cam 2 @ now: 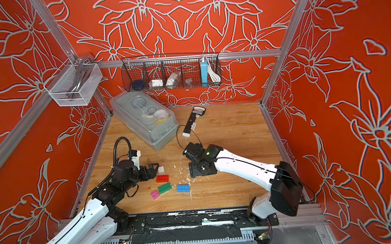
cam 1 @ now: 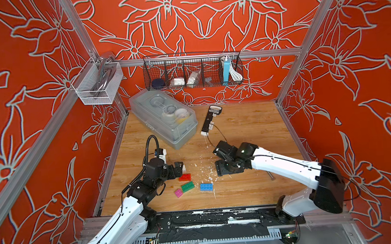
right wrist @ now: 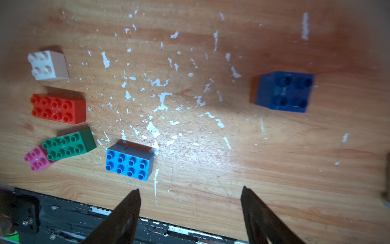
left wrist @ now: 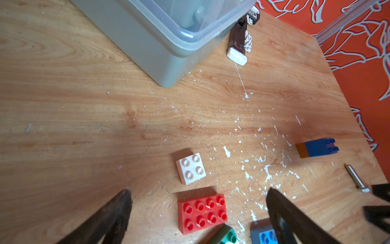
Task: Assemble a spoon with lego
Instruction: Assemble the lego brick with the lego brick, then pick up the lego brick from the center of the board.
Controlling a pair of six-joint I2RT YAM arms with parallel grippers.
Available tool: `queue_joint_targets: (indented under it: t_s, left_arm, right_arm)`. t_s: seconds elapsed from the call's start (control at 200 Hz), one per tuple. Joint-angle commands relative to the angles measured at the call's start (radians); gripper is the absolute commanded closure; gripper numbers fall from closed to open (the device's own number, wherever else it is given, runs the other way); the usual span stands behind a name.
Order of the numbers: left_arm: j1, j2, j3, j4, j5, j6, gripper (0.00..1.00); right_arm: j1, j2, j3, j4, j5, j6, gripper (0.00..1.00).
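Right wrist view: bricks lie loose

Right gripper [right wrist: 191, 189] and left gripper [left wrist: 199, 191] are spread, nothing gripped. White brick [right wrist: 47, 64], red brick [right wrist: 58, 108], green brick [right wrist: 67, 144], pink brick [right wrist: 37, 159] and light-blue brick [right wrist: 128, 161] are grouped on the table [right wrist: 274, 158]; the blue-and-brown stack [right wrist: 282, 92] is set apart.

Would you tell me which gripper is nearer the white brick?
Left. The left gripper is right by the white brick; the right gripper is away, across the flecked tabletop.
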Motion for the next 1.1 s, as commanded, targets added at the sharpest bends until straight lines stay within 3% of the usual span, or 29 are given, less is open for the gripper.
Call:
queue_joint_targets:
  t_s: [0.0,0.405,0.921,1.096]
  left_arm:
    - [0.008,-0.04,-0.007,-0.042,0.014,-0.025,0.02]
    - [0.008,-0.168,-0.088,-0.08,0.03,-0.045,0.02]
    - [0.009,-0.151,-0.093,-0.065,0.054,-0.04,0.02]
    - [0.009,-0.143,-0.093,-0.06,0.058,-0.038,0.01]
  right_arm:
    - [0.058,0.072,0.012,0.078,0.011,0.097,0.2]
    - [0.16,0.321,0.138,0.142,-0.038,0.134,0.13]
    - [0.179,0.374,0.149,0.044,0.001,0.131,0.13]
    - [0.179,0.352,0.122,0.059,0.004,0.133,0.16]
